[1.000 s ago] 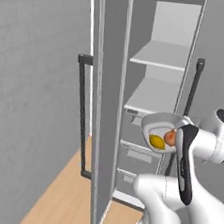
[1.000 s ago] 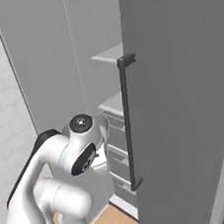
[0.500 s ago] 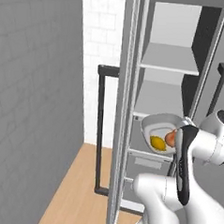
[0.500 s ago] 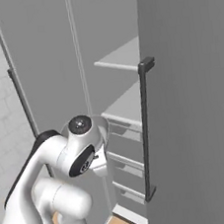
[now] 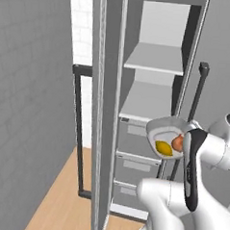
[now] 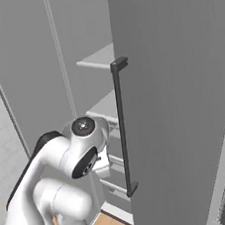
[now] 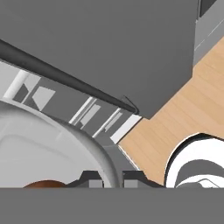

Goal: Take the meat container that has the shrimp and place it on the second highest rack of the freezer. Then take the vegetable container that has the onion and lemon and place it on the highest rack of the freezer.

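Observation:
I hold the vegetable container (image 5: 165, 131), a pale grey tray, in front of the open freezer (image 5: 152, 85). The yellow lemon (image 5: 164, 148) and the orange-pink onion (image 5: 177, 142) lie side by side in it. The tray hangs level with the grey drawers (image 5: 135, 162), below both pale shelves (image 5: 154, 59). In the hand view my gripper (image 7: 111, 180) is shut on the tray's rim (image 7: 103, 159), and the onion (image 7: 43, 183) peeks in at the bottom. The meat container with the shrimp is out of view.
The freezer's left door (image 5: 105, 111) stands open edge-on, with its black bar handle (image 5: 77, 129). The right door (image 6: 183, 101) with its handle (image 6: 122, 128) stands close beside my arm. Wooden floor (image 5: 66, 196) lies below, and a grey wall (image 5: 26, 106) stands to the left.
Both base views have shifted, so the base has moved; the freezer's inside now sits nearer and more central. The tray stays in my grip, at the same place relative to the arm.

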